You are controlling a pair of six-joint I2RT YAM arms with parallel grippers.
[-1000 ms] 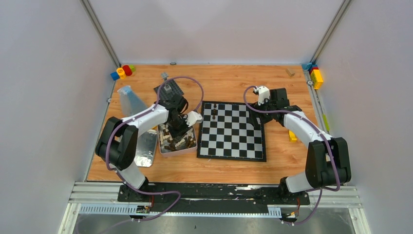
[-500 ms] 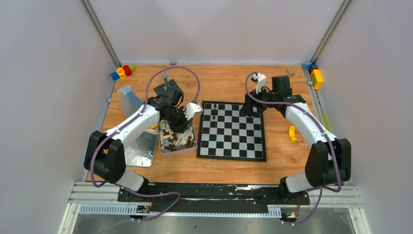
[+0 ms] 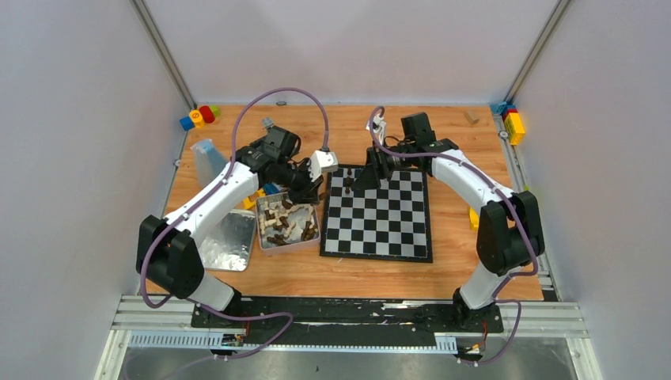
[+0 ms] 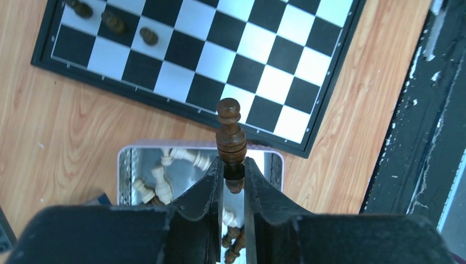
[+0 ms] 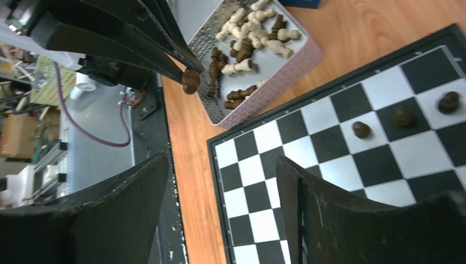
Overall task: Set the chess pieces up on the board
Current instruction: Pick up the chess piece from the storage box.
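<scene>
On the wooden counter [image 3: 459,269] an open metal tin [image 3: 290,248] holds dark brown and cream chess pieces [image 3: 286,224], lying mixed. Just to its right lies the board [image 3: 388,229], with black and silvery-white checks and a black border. Three dark pieces [image 5: 404,115] stand in a row near its far left corner. The left end effector [image 4: 233,168] hangs above the tin, its fingers pressed on the lower part of one dark brown piece [image 4: 229,129]. The right arm [image 3: 467,178] reaches over the board's far edge, and the right end effector [image 5: 222,165] is spread wide and holds nothing.
</scene>
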